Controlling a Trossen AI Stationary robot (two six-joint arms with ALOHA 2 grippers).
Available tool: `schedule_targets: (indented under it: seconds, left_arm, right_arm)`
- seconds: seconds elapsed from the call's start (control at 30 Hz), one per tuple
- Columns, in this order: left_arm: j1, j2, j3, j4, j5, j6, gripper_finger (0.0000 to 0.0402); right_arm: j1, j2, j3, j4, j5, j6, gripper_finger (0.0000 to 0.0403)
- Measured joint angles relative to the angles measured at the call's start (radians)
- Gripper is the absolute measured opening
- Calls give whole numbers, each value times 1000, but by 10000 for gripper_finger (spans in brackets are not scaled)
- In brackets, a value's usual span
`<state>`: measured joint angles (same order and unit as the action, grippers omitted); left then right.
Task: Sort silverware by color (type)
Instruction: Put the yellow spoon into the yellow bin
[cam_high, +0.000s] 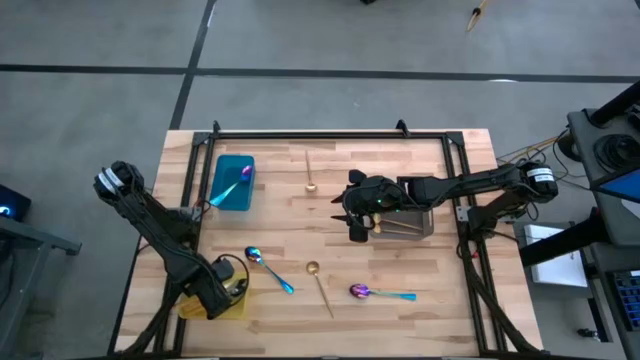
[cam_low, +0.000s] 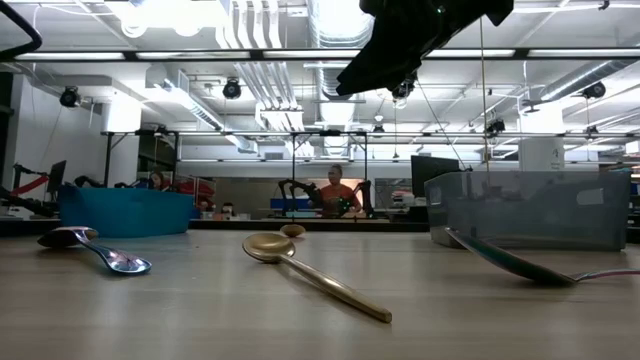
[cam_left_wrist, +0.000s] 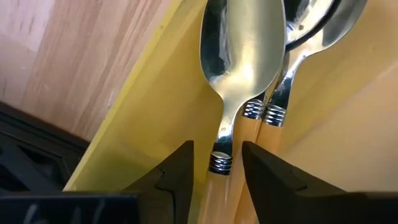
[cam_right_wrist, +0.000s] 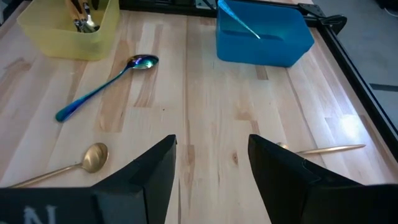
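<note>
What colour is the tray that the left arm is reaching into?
Yellow tray; the left wrist view shows it best.

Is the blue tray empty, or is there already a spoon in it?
Not empty: one teal-handled spoon lies inside the blue tray, leaning on its wall.

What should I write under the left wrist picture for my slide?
Left gripper open around an orange-handled spoon in the yellow tray.

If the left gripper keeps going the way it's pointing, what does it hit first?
Most likely the orange-handled spoon lying in the yellow tray: its handle sits between the open jaws of the left gripper. Depth is hard to judge.
</note>
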<state>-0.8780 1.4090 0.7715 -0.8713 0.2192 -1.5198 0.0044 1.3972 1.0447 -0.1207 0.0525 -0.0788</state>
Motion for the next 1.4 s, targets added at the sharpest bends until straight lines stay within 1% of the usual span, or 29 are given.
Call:
schedule_targets:
  seconds: [0.1,0.43,0.53,0.73,1.0,1.4]
  left_arm:
    - [-1,0,0,0,0,0,101]
    - [-4,0,1,3,0,0,25]
    - [-4,0,2,0,0,-1,12]
    - [-5,1,27,-14,-1,0,17]
    - [-5,1,73,-45,0,0,12]
    - [-5,1,85,-45,0,-8,10]
  right_arm:
    - [0,0,0,0,0,0,192]
    - [0,0,0,0,0,0,192]
    - [0,0,0,0,0,0,192]
    - [0,0,0,0,0,0,192]
    - [0,0,0,2,0,0,192]
    - [0,0,0,3,0,0,192]
